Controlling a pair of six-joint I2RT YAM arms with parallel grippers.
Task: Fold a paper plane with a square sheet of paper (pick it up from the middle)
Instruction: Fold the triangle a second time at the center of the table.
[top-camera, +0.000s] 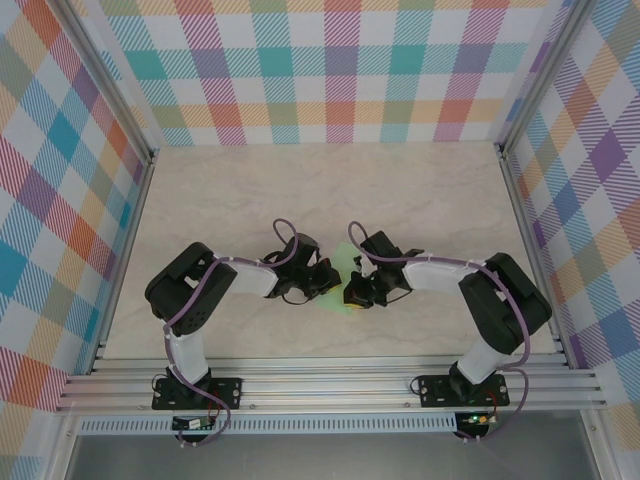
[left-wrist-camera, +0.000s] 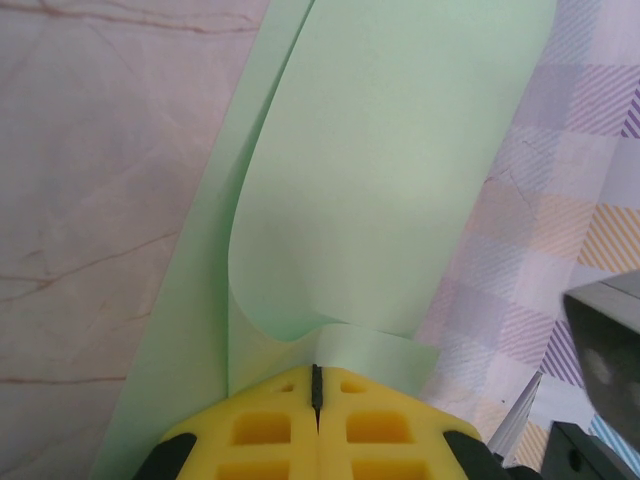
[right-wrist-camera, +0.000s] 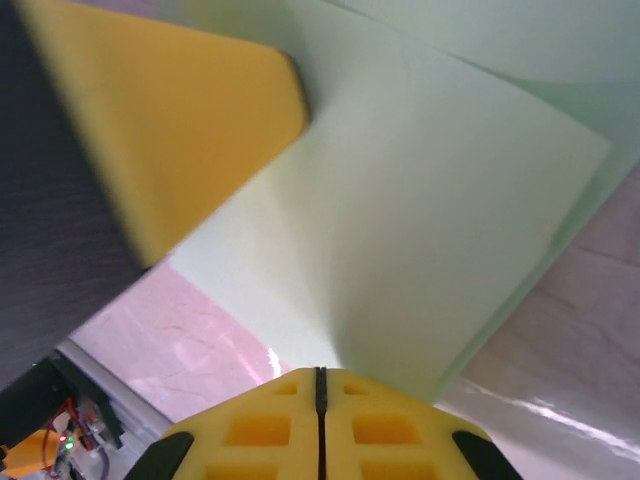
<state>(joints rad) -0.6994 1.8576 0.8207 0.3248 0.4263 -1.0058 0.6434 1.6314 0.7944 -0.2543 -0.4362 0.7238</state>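
- While both grippers met over the middle of the table (top-camera: 300, 190), the sheet (top-camera: 348, 258) sat pinched between them (from above, only slivers of green showed).
- The left gripper (left-wrist-camera: 317, 388) had its yellow pads pressed together on the sheet. One layer ran low along the table and another curled up from the pinch, probably to be brought over for a crease.
- The right gripper (right-wrist-camera: 320, 385) was likewise clamped on the sheet, likely steadying the other side. One of the left gripper's fingers hung just beside it.
- The sheet's far edges were free and unsupported.
- Open table lay beyond and to either side, with the walls (top-camera: 340, 70) well apart. The only tight spot was between the two grippers.
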